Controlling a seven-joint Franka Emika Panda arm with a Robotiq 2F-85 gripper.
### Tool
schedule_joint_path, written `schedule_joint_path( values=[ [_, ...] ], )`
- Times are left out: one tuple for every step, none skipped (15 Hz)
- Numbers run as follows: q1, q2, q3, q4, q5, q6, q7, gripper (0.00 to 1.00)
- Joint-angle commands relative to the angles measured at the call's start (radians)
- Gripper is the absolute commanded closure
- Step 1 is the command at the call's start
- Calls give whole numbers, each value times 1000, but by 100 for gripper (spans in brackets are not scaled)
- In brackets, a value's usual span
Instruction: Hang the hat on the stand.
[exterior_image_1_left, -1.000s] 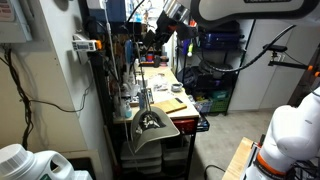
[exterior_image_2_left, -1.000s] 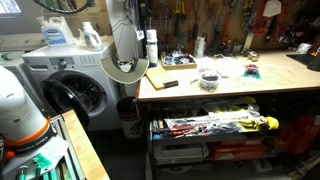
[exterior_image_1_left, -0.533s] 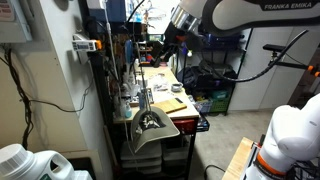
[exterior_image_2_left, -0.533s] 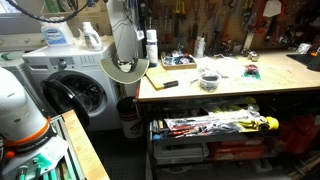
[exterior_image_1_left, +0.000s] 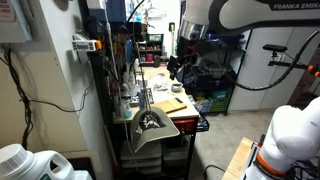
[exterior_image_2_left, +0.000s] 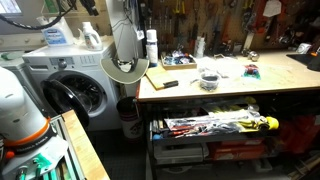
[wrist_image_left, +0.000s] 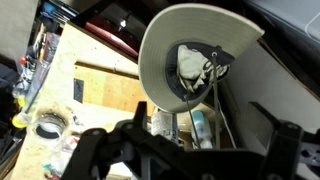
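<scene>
The olive-tan hat (exterior_image_1_left: 148, 124) hangs on the thin metal stand (exterior_image_1_left: 146, 100) at the near end of the workbench. It also shows in an exterior view (exterior_image_2_left: 125, 68). In the wrist view the hat (wrist_image_left: 175, 40) faces me with its brim round and its dark inside and cord showing. My gripper (exterior_image_1_left: 180, 66) is up over the bench, well apart from the hat. In the wrist view its fingers (wrist_image_left: 190, 150) are spread wide with nothing between them.
The wooden workbench (exterior_image_2_left: 230, 85) carries a clear round tub, bottles (exterior_image_2_left: 151, 45) and small tools. A washing machine (exterior_image_2_left: 70, 85) stands beside the hat. Open drawers full of tools (exterior_image_2_left: 215, 125) sit under the bench.
My arm has swung down and to the right in the exterior view, further from the back wall. The hat and stand have not moved.
</scene>
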Motion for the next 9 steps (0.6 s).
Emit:
schedule_joint_path(
  values=[
    [-21,-5,31,36,-20,-100,34,0],
    [-16,0,16,17,-5,-58,12,0],
    [-16,0,19,22,-5,-61,13,0],
    [-16,1,20,23,-5,-61,13,0],
    [-16,1,20,23,-6,-61,13,0],
    [-16,3,19,23,-6,-61,13,0],
    [-16,4,19,23,-6,-61,13,0],
    [-16,4,19,23,-6,-61,13,0],
    [-16,5,19,23,-6,-61,13,0]
  ],
)
